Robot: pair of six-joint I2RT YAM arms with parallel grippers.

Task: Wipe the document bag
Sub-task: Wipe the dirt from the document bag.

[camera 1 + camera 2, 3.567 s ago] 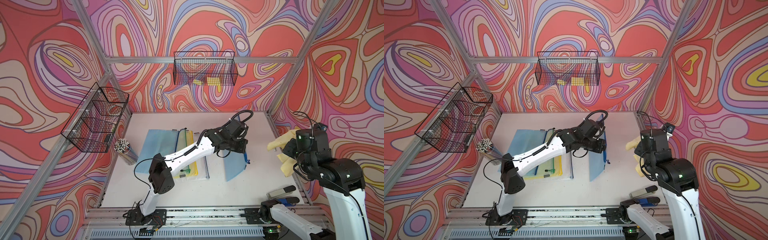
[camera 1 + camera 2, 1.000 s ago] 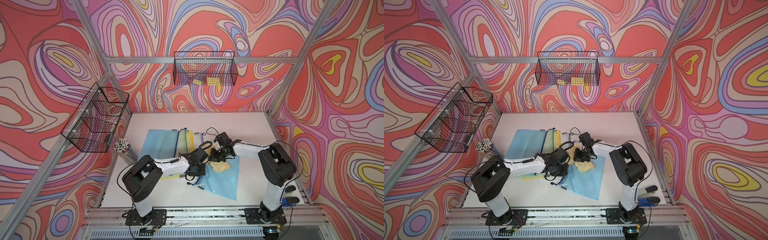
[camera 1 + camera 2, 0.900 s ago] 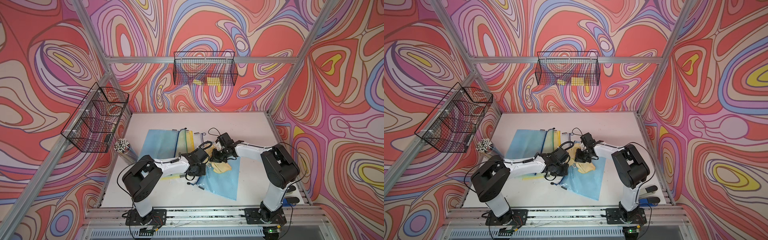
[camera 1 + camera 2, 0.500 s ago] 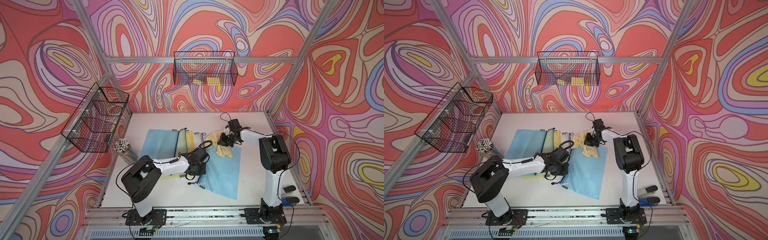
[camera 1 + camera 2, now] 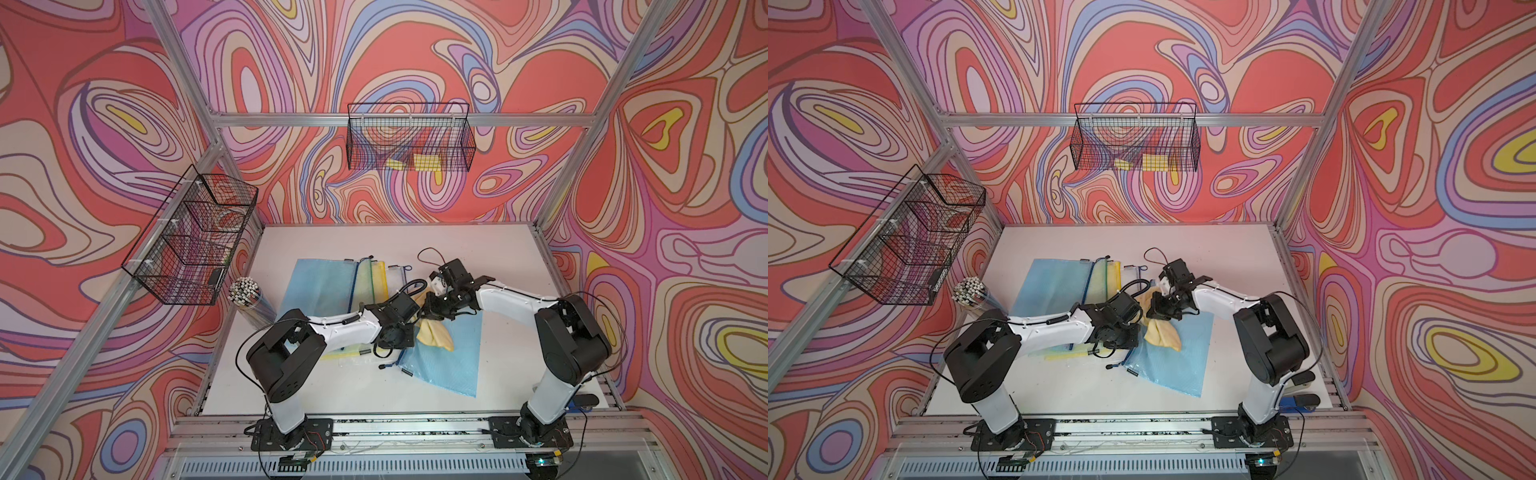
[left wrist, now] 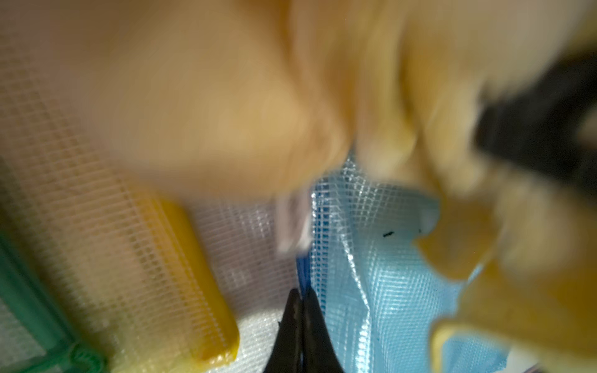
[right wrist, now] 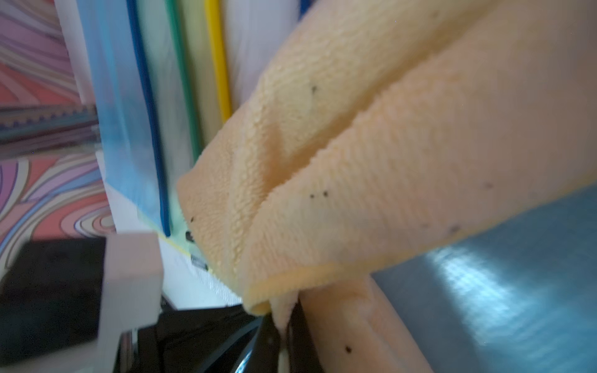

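Blue mesh document bag (image 5: 449,365) lies flat on the white table (image 5: 332,390), towards the right arm's side, skewed relative to the table edge. Its zipper edge faces the stack of other zip bags (image 5: 328,282), with blue, green, yellow and clear pouches overlapping beside it.

Left gripper (image 6: 301,298): the left wrist view shows the black fingertips pressed together, with the bag's dark blue zipper edge pinched between them at one corner. The frame is blurred towards the top.

Right gripper (image 7: 284,326): jaws clamped on a fold of the yellow terry cloth (image 5: 435,337). In both top views the cloth rests on the middle of the document bag, bunched, just beside the left wrist. Small dark specks show on the cloth in the right wrist view.

The two arms meet over the bag's zipper edge, wrists nearly touching.

Also on the table is a clear cup of white-tipped sticks (image 5: 245,289), near the left wall. A wire basket (image 5: 409,137) on the back wall holds yellow items. A second, divided wire basket (image 5: 191,237) hangs on the left wall.
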